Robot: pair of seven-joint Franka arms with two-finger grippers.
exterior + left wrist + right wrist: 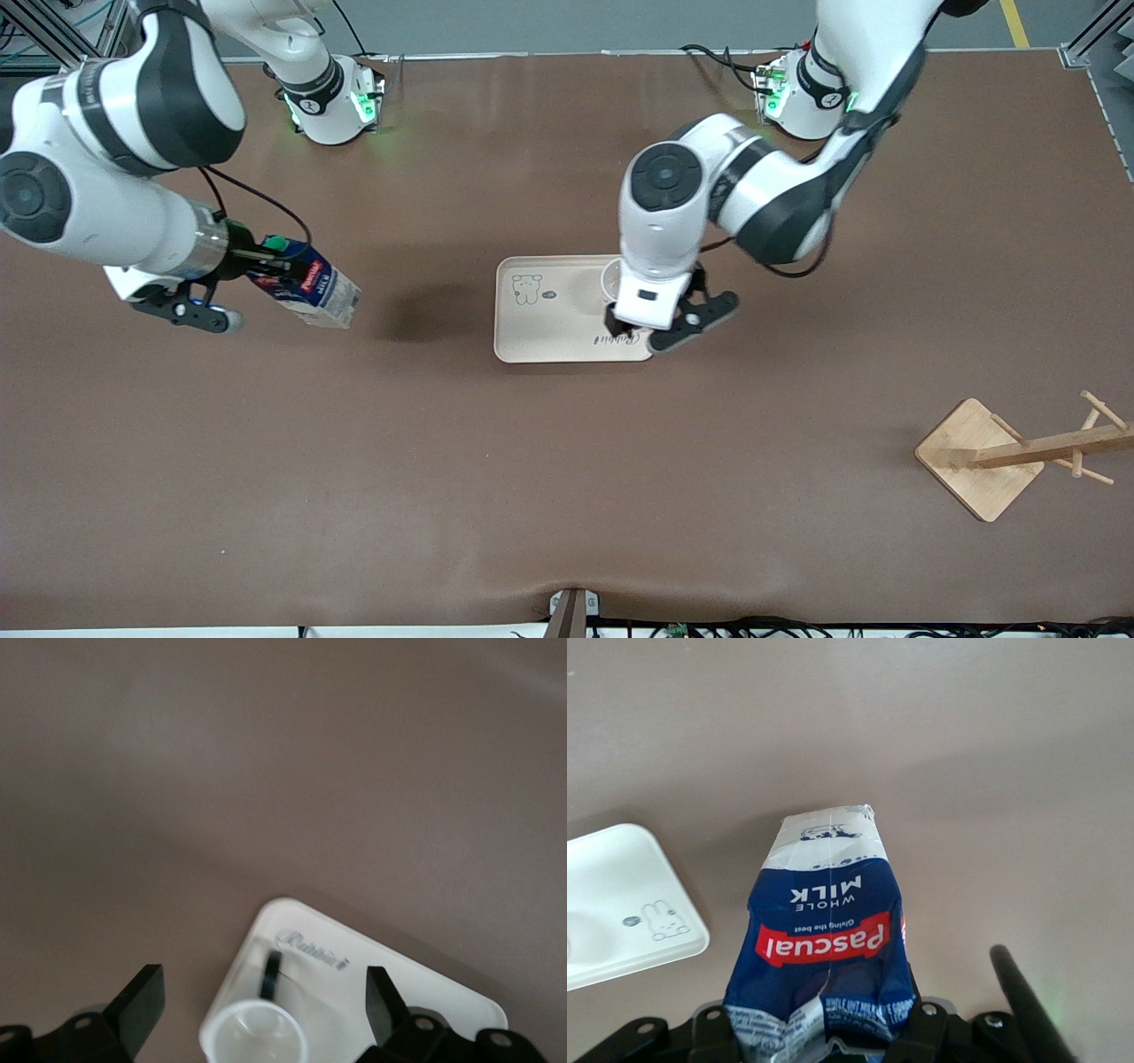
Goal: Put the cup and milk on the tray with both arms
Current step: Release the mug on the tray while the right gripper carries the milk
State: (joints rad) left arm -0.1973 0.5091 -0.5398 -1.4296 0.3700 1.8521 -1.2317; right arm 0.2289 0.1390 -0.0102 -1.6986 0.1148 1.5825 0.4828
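The cream tray lies mid-table. The white cup stands on it at the end toward the left arm, mostly hidden under the left hand. My left gripper is open over that end of the tray. In the left wrist view the cup, with its black handle, sits between the spread fingers without touching them, on the tray. My right gripper is shut on the milk near its green cap and holds it tilted in the air over bare table toward the right arm's end. The right wrist view shows the milk, my right gripper and a tray corner.
A wooden rack with a square base stands upright near the left arm's end of the table, nearer to the front camera than the tray. Brown table surrounds the tray.
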